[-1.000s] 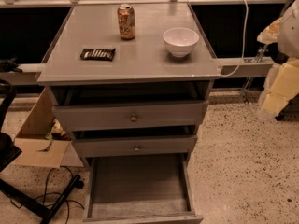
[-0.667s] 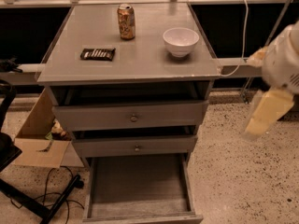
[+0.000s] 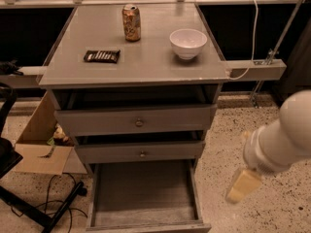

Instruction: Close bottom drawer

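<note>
The bottom drawer of the grey cabinet is pulled far out toward me, and its long flat grey inside lies bare. Its low front runs along the bottom edge of the view. The two drawers above, the tall-fronted one and the mid-height one, each stand slightly out. My gripper hangs from the white arm at the lower right. It is above the floor, a little to the right of the open drawer's right side, and touches nothing.
On the cabinet top stand a drink can, a white bowl and a dark snack bar. A cardboard box and cables lie left of the cabinet. A grey rail juts out on the right.
My arm has swung down from the upper right edge to the lower right, bringing the gripper closer to the open drawer's right side. The drawers have not moved.
</note>
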